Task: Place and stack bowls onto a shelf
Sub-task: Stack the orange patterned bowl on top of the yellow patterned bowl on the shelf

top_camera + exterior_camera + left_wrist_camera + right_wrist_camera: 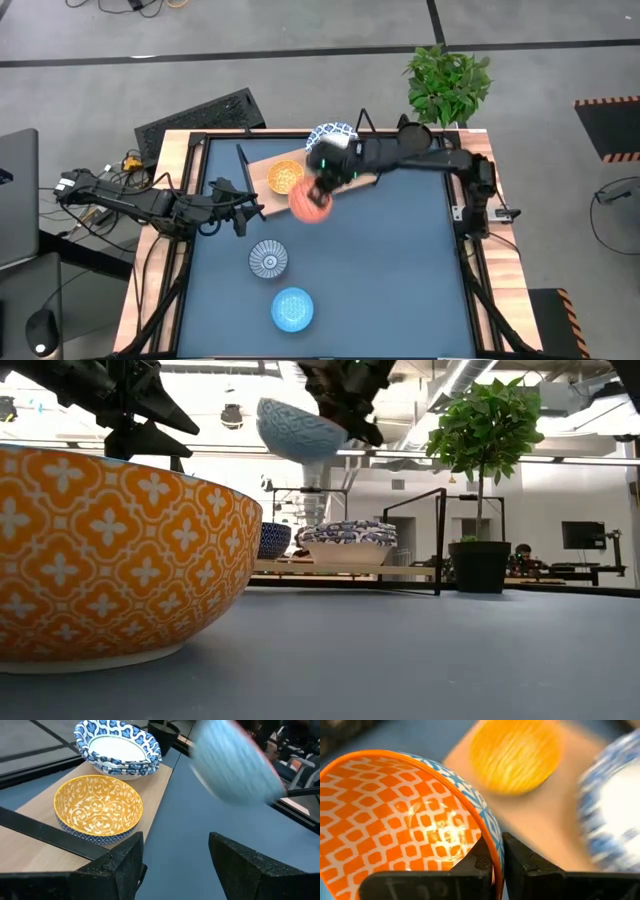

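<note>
My right gripper (499,855) is shut on a bowl (310,203) that is red-orange inside and light blue outside. It hangs in the air beside the near edge of the shelf (262,170), a light-wood board. A yellow bowl (97,807) and stacked white bowls with blue-patterned rims (117,745) rest on their bottoms on the board. A grey-blue bowl (268,259) and a light blue bowl (292,308) sit on the blue table. My left gripper (175,865) stands open at the shelf's left end, touching nothing. My right gripper holds the red-orange bowl by its rim (492,847), with one finger (480,857) inside the bowl and the other (525,862) against its outer wall. The fingers slant down from the table's right. The bowl (298,430) is tilted and lifted clear of table and shelf.
A bowl with an orange patterned wall (110,560) stands close in front of the low camera. The plant's black pot (162,730) sits beyond the shelf's far end. A potted plant (447,85) stands at the far right corner. The shelf's thin black frame (440,540) rises at its ends.
</note>
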Controlling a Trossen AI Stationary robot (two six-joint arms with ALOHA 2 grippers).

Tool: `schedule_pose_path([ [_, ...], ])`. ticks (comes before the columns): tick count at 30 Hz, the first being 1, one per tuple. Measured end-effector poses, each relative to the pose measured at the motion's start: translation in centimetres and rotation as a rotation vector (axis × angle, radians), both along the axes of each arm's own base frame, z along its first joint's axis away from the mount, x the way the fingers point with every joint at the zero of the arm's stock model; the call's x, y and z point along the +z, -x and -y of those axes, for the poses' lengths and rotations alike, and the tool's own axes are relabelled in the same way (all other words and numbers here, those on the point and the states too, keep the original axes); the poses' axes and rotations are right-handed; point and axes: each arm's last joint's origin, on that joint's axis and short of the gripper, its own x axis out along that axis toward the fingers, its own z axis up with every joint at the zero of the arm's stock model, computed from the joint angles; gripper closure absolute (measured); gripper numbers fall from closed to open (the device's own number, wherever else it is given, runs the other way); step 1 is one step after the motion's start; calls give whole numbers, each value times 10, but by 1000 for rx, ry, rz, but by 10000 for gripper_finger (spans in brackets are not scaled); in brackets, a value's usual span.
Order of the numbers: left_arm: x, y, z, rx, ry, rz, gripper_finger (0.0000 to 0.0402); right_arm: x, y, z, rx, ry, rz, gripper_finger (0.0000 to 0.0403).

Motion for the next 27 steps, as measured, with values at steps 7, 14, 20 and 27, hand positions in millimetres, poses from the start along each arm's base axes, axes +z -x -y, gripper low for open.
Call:
schedule_pose_path([
  [7,0,0,0,0,-2,-1,188,23,2,47,-104,32,149,359],
  [14,0,0,0,1,-3,0,188,0,-25,70,-101,-20,209,359],
  [20,0,0,0,11,-9,-5,188,-17,-60,85,-58,-35,190,359],
  [27,-1,1,0,6,-10,-17,188,-32,-83,95,-14,-67,166,359],
])
